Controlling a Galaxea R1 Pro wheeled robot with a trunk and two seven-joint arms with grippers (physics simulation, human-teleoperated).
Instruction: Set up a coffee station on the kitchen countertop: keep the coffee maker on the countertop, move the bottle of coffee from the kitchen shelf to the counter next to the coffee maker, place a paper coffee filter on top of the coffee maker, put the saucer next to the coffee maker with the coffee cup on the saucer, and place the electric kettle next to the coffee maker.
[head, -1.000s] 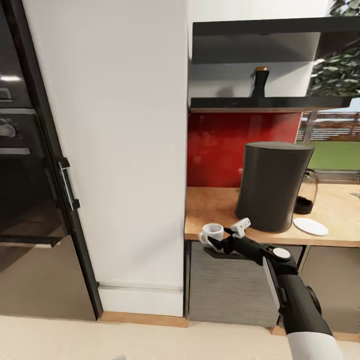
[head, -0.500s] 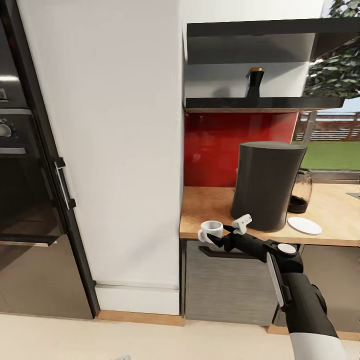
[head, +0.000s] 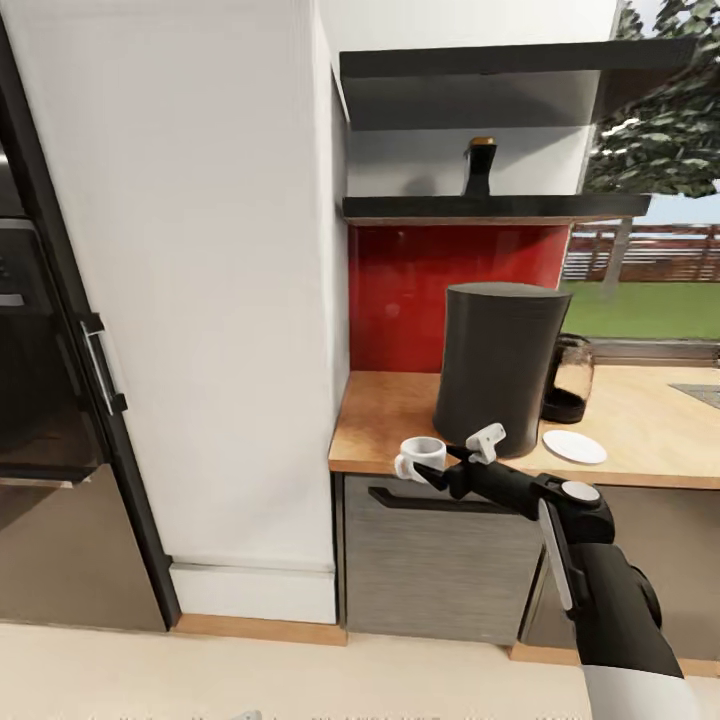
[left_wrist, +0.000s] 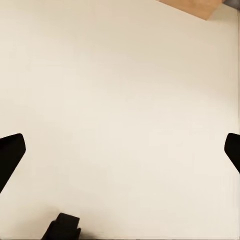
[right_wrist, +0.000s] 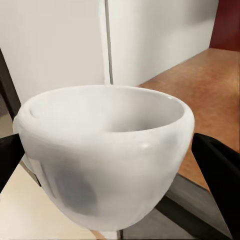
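My right gripper (head: 443, 466) is shut on the white coffee cup (head: 420, 455) and holds it at the front edge of the kitchen countertop (head: 385, 420), left of the coffee maker (head: 497, 368). In the right wrist view the coffee cup (right_wrist: 105, 150) sits between the two dark fingers. The white saucer (head: 574, 446) lies to the right of the coffee maker, with the glass electric kettle (head: 568, 378) behind it. The bottle of coffee (head: 480, 166) stands on the kitchen shelf (head: 480, 208). The paper coffee filter is out of view. My left gripper (left_wrist: 120, 150) hangs open over beige floor.
A tall white cabinet (head: 200, 300) stands left of the counter, with a black oven (head: 30, 350) further left. Dark grey cabinet fronts (head: 440, 560) run below the worktop. A second black board (head: 480, 60) hangs above the shelf. A window with a lawn (head: 650, 300) is at the right.
The whole picture has shifted left, so the camera has moved. The right gripper still holds the cup at the counter's front edge, a little nearer the coffee maker.
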